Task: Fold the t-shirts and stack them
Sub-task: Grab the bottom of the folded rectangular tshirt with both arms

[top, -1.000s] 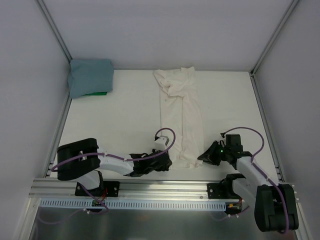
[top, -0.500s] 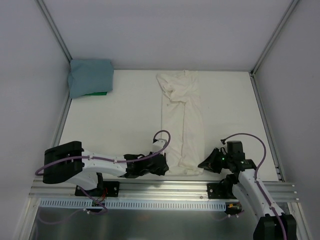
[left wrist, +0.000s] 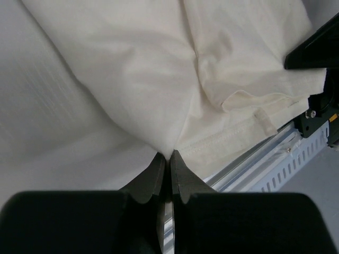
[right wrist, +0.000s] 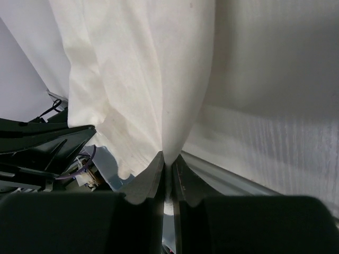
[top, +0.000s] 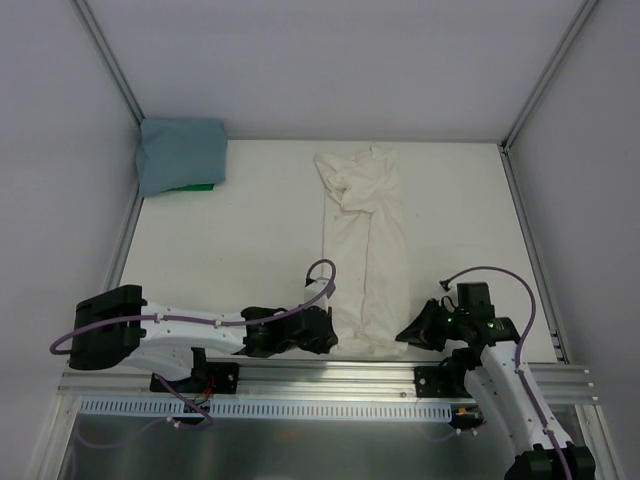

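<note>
Snugly, cream t-shirt (top: 365,250) in left gripper (left wrist: 169,159)

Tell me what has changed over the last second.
The left pincer and the right pincer drew back toward the near edge, dragging the cream t-shirt by its near corners and pulling it straighter. Each stays shut on its corner. The teal t-shirt in the far left corner has not moved.

Top cam looks down from above the near edge on the whole table (top: 230,250). Wrist cams sit close at the near hem of the cream tee (left wrist: 159,79); all views share it.
</note>
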### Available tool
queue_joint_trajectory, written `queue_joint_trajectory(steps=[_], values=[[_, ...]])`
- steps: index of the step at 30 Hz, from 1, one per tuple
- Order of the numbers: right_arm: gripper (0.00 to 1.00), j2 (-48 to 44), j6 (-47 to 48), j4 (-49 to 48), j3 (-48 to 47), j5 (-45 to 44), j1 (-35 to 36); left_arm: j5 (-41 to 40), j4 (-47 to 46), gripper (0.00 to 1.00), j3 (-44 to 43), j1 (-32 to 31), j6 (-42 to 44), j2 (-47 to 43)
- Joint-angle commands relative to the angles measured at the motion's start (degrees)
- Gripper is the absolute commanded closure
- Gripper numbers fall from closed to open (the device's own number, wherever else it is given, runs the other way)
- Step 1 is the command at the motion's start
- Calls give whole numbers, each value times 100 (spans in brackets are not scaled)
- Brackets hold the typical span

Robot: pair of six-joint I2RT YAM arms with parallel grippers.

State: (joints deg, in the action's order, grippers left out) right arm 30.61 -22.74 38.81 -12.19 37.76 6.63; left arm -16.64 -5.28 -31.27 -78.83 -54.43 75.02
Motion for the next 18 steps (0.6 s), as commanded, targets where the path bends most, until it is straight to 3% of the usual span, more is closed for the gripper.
queue_joint_trajectory(steps=[1, 10, 18], values=[[88, 173, 270, 540, -660, 179, 31, -163, 553, 100, -564, -63, 213, -286], [88, 805, 148, 154, -1321, 311, 31, -708, 1502, 98, -1180, 34, 653, -726], [88, 1658, 217, -259, -1954, 329, 31, -226, 1539, 97, -1514, 789, 1163, -559]])
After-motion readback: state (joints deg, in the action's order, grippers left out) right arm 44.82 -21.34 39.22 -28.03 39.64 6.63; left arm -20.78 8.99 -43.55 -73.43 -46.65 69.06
